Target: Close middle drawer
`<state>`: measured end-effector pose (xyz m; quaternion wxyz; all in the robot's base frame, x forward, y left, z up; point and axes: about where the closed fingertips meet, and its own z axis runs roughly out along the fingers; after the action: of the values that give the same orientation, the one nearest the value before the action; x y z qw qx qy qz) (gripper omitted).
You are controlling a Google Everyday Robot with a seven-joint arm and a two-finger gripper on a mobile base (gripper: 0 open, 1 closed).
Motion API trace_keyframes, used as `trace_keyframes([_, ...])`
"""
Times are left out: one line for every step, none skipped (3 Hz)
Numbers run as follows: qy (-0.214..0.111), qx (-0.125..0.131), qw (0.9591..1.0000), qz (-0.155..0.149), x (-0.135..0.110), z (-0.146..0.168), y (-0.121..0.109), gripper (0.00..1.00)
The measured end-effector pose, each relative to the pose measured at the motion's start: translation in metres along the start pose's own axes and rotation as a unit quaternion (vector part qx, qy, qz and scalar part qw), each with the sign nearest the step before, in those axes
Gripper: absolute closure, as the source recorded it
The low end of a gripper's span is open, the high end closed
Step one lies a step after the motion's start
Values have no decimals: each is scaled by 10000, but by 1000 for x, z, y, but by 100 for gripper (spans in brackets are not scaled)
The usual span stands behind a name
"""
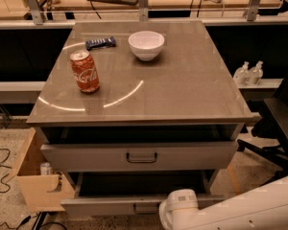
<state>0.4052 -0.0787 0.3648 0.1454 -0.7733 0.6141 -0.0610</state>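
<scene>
Plainly the middle drawer [110, 206] stands pulled well out, its low grey front the lowest thing in view on the cabinet, beneath the taller-fronted top drawer [86, 156], which is itself a little open. The robot's white arm [240, 212] reaches in from the lower right, and its rounded end lies just beside the drawer front, to the right of the small loop handle [145, 208]. The gripper is out of sight, probably below the bottom edge, so how its jaws stand cannot be told. To close the drawer well, I judge the push should land flat on the front near the handle and run straight back under the bench [182, 90]. A push at the right corner could skew the drawer and bind it. Steady, moderate pressure seems best, since a slam might shake the bench and tip the cola can [85, 71] standing on it.
</scene>
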Motion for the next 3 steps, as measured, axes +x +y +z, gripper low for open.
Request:
trace_keyframes([359, -254, 9988, -209, 2, -22, 24, 100])
trace_keyframes([803, -1037, 9900, -515, 14, -52, 95, 100])
trace_keyframes([911, -1876, 9776, -277, 23, -73, 172, 100])
